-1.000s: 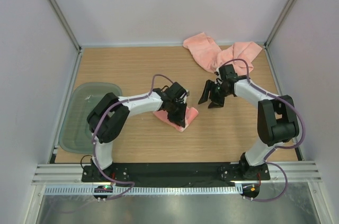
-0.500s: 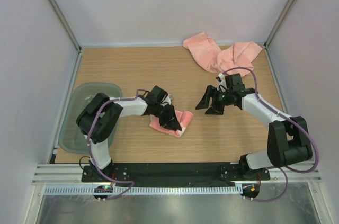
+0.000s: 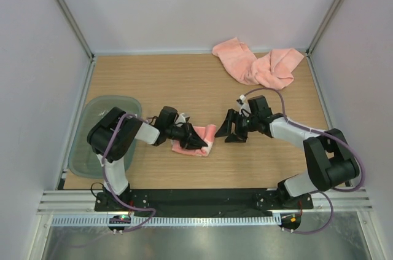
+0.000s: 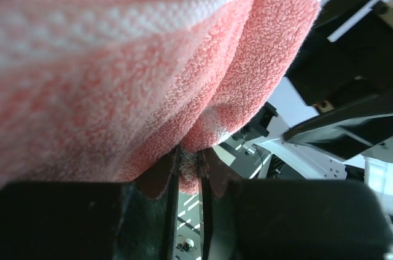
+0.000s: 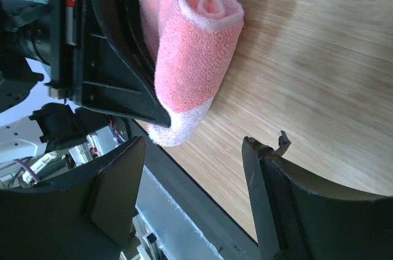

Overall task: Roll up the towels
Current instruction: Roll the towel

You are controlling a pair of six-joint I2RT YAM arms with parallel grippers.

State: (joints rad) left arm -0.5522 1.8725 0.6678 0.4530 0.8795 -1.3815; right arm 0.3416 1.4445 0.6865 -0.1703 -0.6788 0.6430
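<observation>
Pink terry: one rolled towel (image 3: 195, 143) clamped in left fingers (image 5: 116, 75), right fingers (image 5: 116, 186) apart, one heap (image 3: 258, 63) behind.

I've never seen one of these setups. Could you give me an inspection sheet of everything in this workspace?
Surface: wooden table, light grain.
Job's things: one rolled towel near centre; loose towels heaped in the far right corner.
Clutter: translucent tray at the left edge.
Grippers: left gripper shut on the rolled towel; right gripper open, facing its end, not touching.
Cables: purple cables loop along both arms.
Surroundings: pale walls, metal frame posts.
</observation>
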